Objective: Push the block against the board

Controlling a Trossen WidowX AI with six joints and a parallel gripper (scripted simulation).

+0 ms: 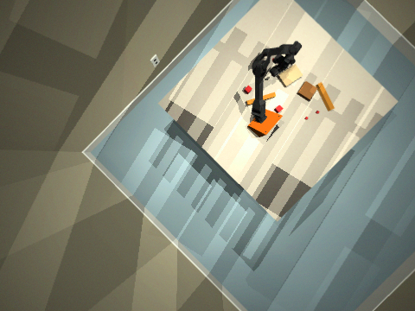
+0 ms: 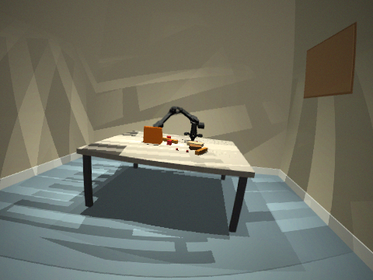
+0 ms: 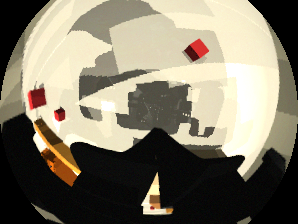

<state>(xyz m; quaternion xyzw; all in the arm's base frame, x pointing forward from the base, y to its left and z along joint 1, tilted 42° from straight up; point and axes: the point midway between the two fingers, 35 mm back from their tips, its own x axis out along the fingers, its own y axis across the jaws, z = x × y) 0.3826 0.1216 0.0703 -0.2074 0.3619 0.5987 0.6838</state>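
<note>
The tan board (image 1: 290, 76) (image 2: 195, 143) lies flat on the table. The brown square block (image 1: 307, 91) (image 2: 196, 147) lies flat beside it, turned at an angle to it. In the top view a strip of table shows between them, so they are apart. My gripper (image 1: 275, 73) (image 2: 193, 138) (image 3: 156, 131) is shut and empty. Its tips point down beside the end of the board away from the block. The arm covers part of the board in the top view, so I cannot tell whether the fingers touch it.
An orange bar (image 1: 325, 97) (image 2: 201, 151) lies past the block. Another orange bar (image 1: 269, 96) (image 3: 57, 150) lies by the arm's base, near an upright orange panel (image 1: 268, 122) (image 2: 152, 134). Several red cubes lie around, one beside the panel (image 1: 278, 108) and one farther off (image 1: 247, 89).
</note>
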